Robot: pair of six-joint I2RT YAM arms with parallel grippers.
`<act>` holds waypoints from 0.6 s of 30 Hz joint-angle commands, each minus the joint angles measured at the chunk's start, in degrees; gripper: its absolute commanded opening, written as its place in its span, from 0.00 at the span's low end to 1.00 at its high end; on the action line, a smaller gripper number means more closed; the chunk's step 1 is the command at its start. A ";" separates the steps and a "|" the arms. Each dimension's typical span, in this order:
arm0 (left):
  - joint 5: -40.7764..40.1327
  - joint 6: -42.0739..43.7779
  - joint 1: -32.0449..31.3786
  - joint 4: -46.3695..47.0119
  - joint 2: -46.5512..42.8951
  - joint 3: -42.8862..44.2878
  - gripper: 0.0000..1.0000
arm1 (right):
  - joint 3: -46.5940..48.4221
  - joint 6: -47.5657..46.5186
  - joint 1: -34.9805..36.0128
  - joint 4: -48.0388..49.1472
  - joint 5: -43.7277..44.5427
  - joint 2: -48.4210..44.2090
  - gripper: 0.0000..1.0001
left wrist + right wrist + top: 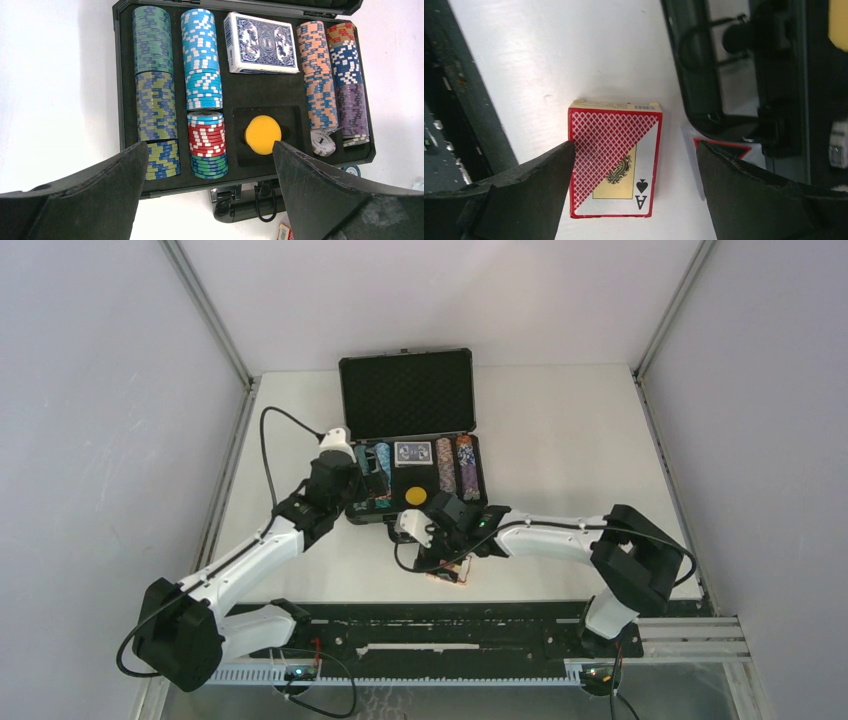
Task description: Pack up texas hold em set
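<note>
Both jaws stand wide with nothing between them gripped. The left gripper hangs over the near left part of the black briefcase, its fingers apart above the rows of poker chips. The right gripper is low over the red card deck; its left fingertip meets or overlaps the deck's left edge, while white table shows between the deck and the other finger.

The case lies open with its long axis across the table, its lid raised on the far side and its handle on the near wall, facing the arms. Chip rows run front to back. A blue card deck lies at the far middle, and a yellow round button sits in its recess nearer the front.

The red deck lies flat on the table just in front of the case, near the handle, with its long axis along the fingers. A red-edged triangular button lies just beside it, partly hidden.
</note>
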 commanded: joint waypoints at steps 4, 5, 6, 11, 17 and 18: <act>-0.79 0.79 0.05 1.19 -1.67 -1.20 0.98 | 2.52 2.20 4.94 -4.92 0.69 4.16 1.00; -0.39 0.68 0.05 1.35 -1.63 -1.16 0.98 | 3.21 3.12 5.25 -5.03 1.27 4.45 1.00; 0.17 0.58 0.05 1.47 -1.40 -1.05 0.98 | 4.06 4.10 5.52 -5.26 2.06 4.81 1.00; 1.65 0.24 0.05 1.62 -0.77 -0.51 0.98 | 8.94 8.64 6.20 -7.29 8.66 5.59 1.00; 1.41 0.58 0.08 0.89 -0.33 0.47 0.98 | 11.48 10.84 6.31 -7.31 13.98 2.14 1.00; 1.40 0.60 0.06 0.67 -0.27 0.62 0.97 | 12.00 11.08 6.38 -8.16 14.38 1.99 1.00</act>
